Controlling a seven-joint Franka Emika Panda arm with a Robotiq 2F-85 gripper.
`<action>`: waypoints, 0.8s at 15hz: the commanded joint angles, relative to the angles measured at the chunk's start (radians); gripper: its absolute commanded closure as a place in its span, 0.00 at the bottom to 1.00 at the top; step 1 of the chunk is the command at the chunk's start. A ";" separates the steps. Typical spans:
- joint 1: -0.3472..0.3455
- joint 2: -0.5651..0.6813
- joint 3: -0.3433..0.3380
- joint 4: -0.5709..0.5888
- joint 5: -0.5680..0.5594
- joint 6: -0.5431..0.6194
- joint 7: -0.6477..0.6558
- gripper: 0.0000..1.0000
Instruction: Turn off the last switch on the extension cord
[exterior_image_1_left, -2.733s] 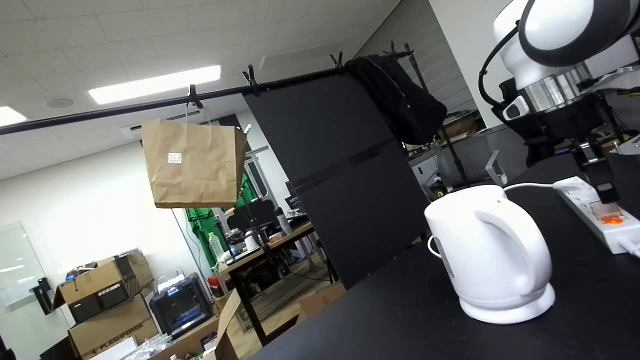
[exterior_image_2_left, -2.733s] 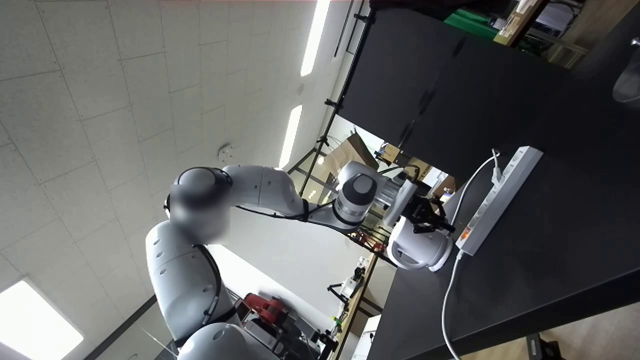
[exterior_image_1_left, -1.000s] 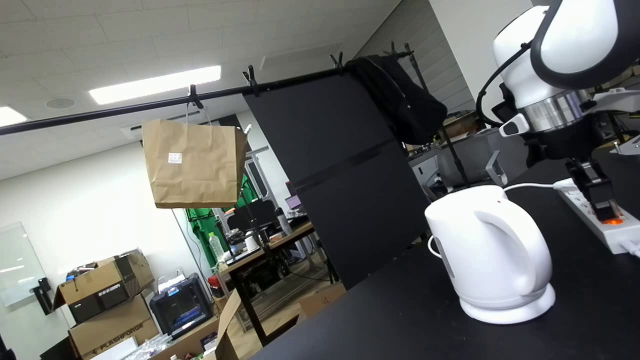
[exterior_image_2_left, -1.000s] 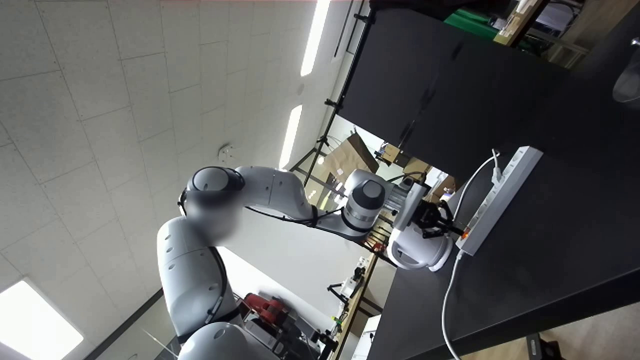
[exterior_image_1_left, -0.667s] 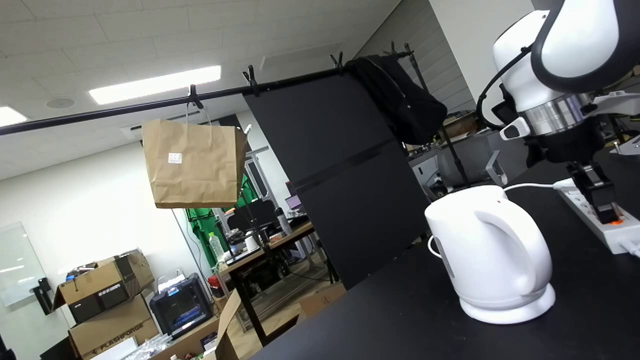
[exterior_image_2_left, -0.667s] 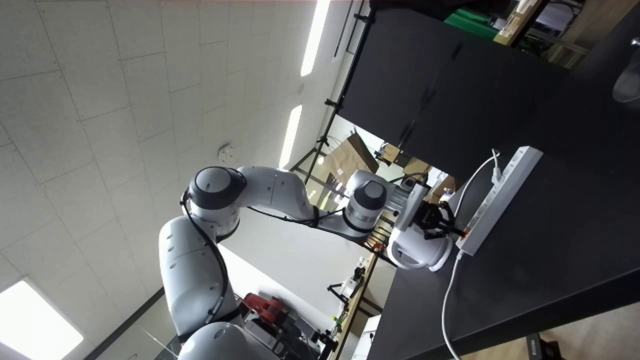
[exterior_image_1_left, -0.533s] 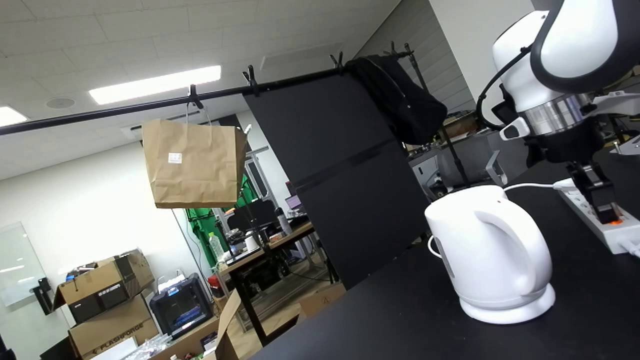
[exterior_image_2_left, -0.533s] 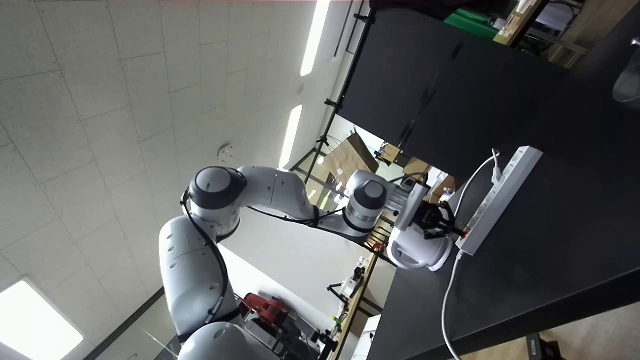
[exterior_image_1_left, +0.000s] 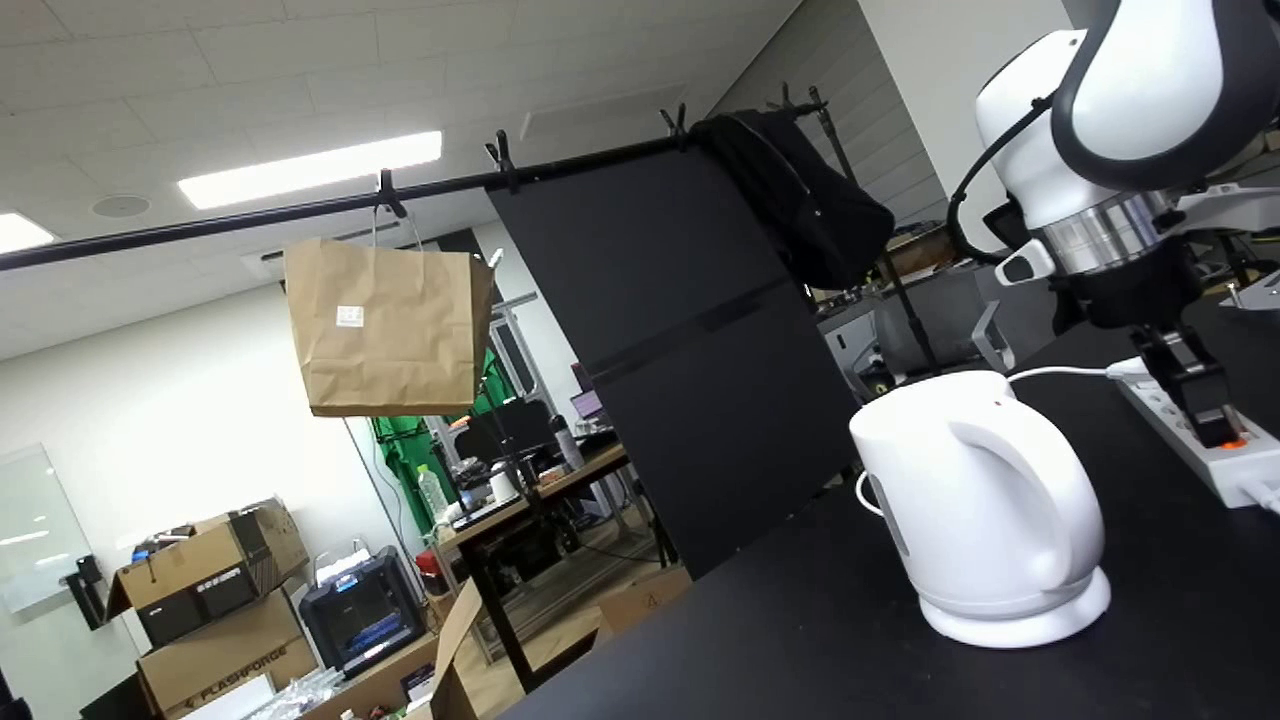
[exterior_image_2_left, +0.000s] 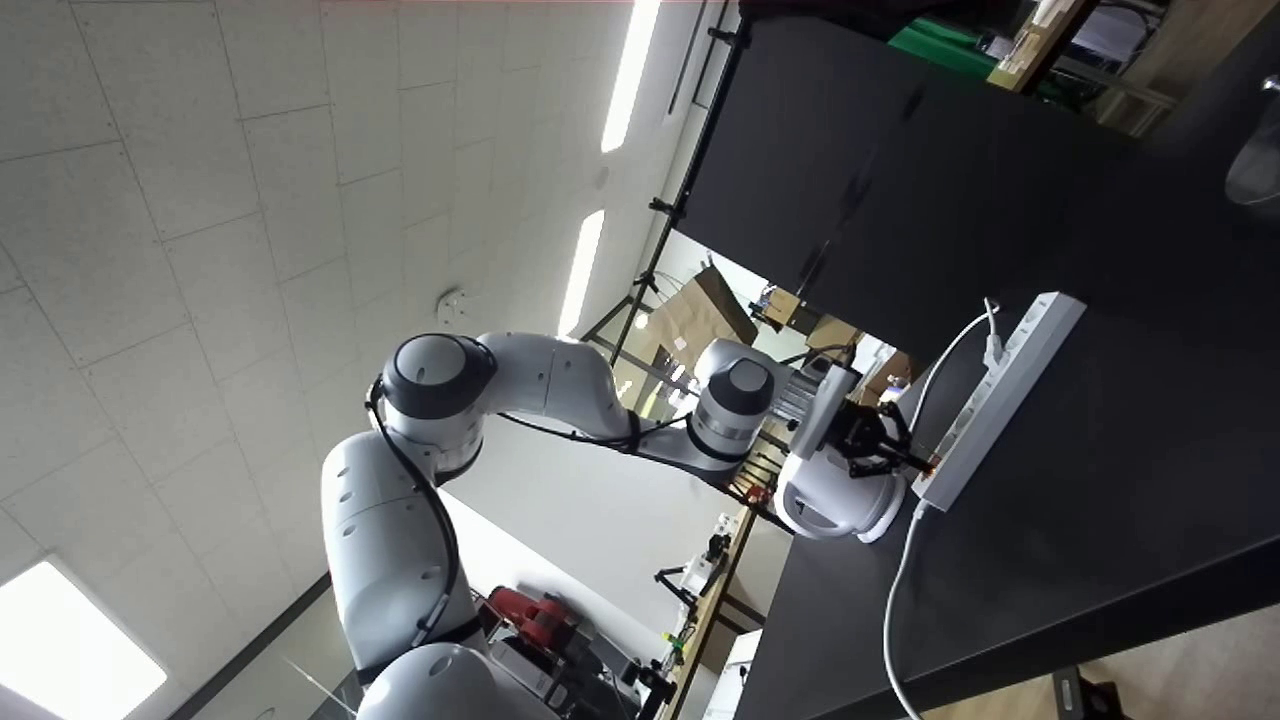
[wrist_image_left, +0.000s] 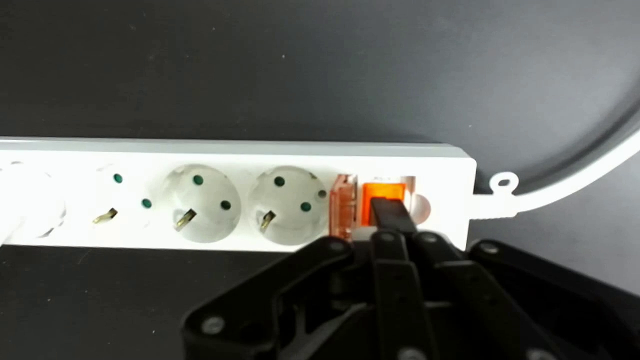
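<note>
a robot arm (exterior_image_2_left: 545, 376) leans over a black table (exterior_image_1_left: 780, 630) in what looks like a robotics lab, with a 3d printer (exterior_image_1_left: 365, 610) near a carton marked flashforge (exterior_image_1_left: 225, 652) and a dark backdrop (exterior_image_1_left: 650, 265) hung from a pole (exterior_image_1_left: 600, 158).

2 ceiling lights (exterior_image_1_left: 311, 170) glare in an exterior view; wrist view: extension cord (wrist_image_left: 245, 200) overexposed, its shadow soft.

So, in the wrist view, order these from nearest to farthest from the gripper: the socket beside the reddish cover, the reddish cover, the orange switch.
1. Orange switch, partly hidden by the gripper.
2. Reddish cover, just left of the switch.
3. Socket beside the cover, farther left.
</note>
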 joint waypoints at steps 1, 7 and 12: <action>0.029 0.044 -0.026 0.059 -0.045 -0.052 0.048 1.00; 0.044 0.063 -0.033 0.083 -0.066 -0.092 0.063 1.00; 0.046 0.066 -0.037 0.051 -0.064 -0.010 0.097 1.00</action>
